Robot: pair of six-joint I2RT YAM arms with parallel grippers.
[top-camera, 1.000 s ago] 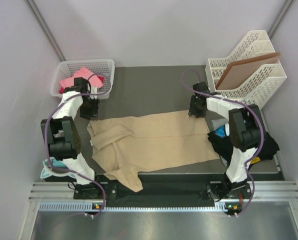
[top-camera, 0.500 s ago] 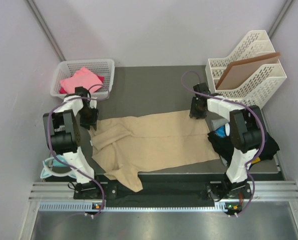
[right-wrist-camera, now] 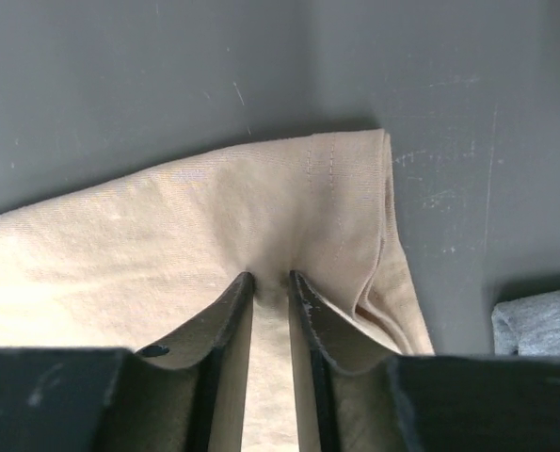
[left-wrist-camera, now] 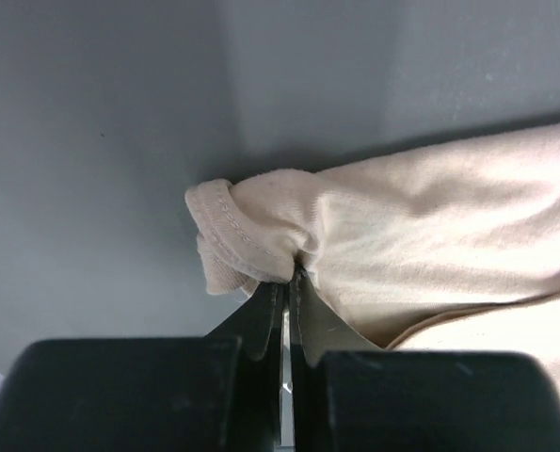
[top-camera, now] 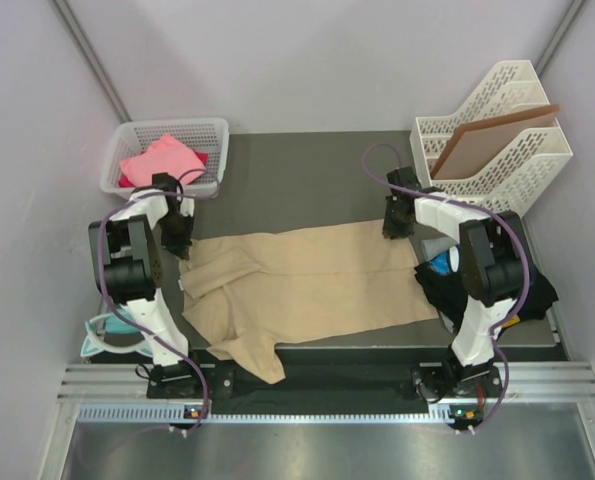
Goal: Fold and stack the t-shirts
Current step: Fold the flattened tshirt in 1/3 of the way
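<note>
A large tan cloth t-shirt (top-camera: 307,285) lies spread across the dark grey worktop (top-camera: 307,180), left gripper (left-wrist-camera: 284,281) pinching its bunched hem corner, right gripper (right-wrist-camera: 270,282) closing on the far right corner, white mesh basket (top-camera: 215,136) holding a pink cloth shirt (top-camera: 162,158) just behind the left gripper, white slotted file rack (top-camera: 497,95) with a flat brown board (top-camera: 492,140) behind the right gripper, heap of black cloth shirts (top-camera: 532,290) under the right arm.

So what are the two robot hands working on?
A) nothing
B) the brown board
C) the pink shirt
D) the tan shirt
D: the left gripper is shut on a far corner of the tan shirt and the right gripper is still closing on the other.
</note>
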